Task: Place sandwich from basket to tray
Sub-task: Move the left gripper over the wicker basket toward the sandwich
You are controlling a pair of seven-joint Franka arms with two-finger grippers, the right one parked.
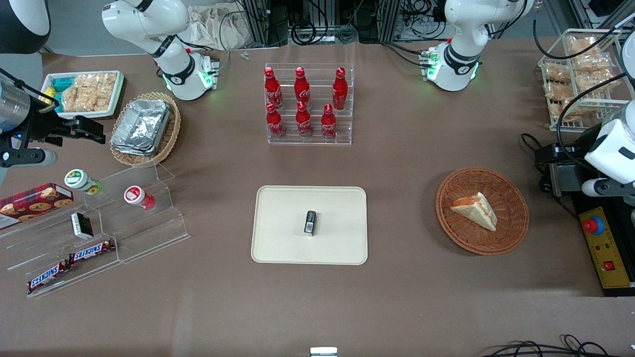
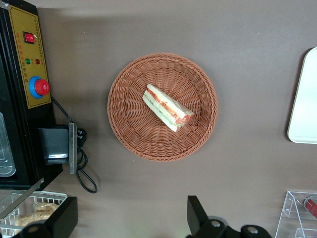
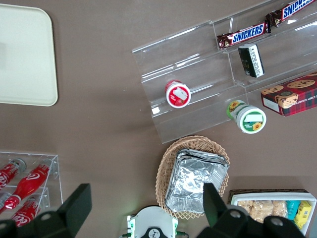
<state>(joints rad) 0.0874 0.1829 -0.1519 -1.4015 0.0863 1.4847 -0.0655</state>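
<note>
My gripper [image 2: 131, 218] hangs spread above the brown table [image 1: 407, 297], the sandwich [image 2: 167, 107] lying mid-basket [image 2: 129, 129], tray [image 1: 278, 248] nearby.

Lighting: even overhead light falling across the worktop [image 1: 407, 163]; soft shadows showing; foil trays [image 1: 141, 124] glaring; pincer [image 2: 131, 218] hanging over sharp focus.

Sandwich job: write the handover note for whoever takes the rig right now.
Gripper: open, empty, high above the basket, toward the working arm's end of the table.
Sandwich: lying in the basket, untouched.
Tray: mid-table, with a small dark packet standing near its centre.
Done: nothing yet; no grasp made.
Left: descend, grip the sandwich, lift it, carry it to the tray, and set it on a bare part clear of the packet.
</note>
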